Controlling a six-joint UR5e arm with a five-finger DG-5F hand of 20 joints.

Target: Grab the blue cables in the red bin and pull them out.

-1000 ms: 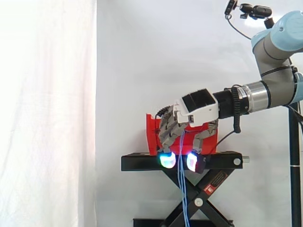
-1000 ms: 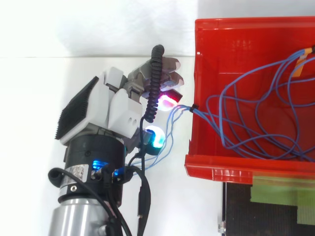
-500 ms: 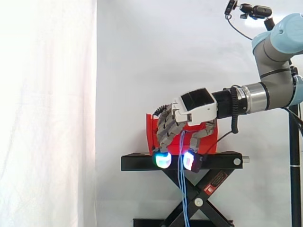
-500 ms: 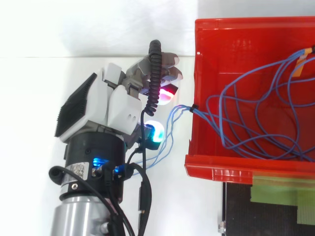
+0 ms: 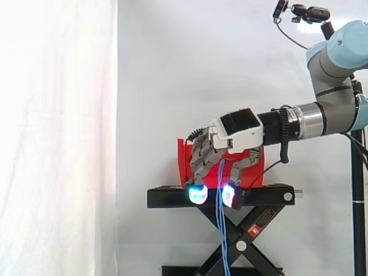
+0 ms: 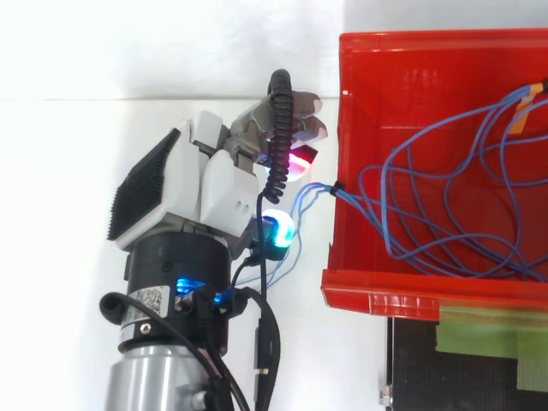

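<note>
Several thin blue cables (image 6: 445, 214) lie looped in the red bin (image 6: 377, 278). A bundle of them crosses the bin's left wall at a small black tie (image 6: 338, 186) and hangs down past the stand (image 5: 222, 230). My hand (image 6: 224, 184) is outside the bin, just left of that wall, with its fingers pointing down. It is open: the glowing fingertips (image 5: 198, 194) and thumb pad stand apart, and the hanging cables drop through the gap between them. I see no pinch on the cables.
The bin sits on a black scissor-lift stand (image 5: 172, 197) in front of a plain pale wall. Green tape (image 6: 488, 330) marks the stand top beside the bin. The arm (image 5: 322, 118) reaches in level from the right.
The hand has shifted a little toward the bin wall and turned slightly. Its fingertips keep the same spacing. The cables hang as before.
</note>
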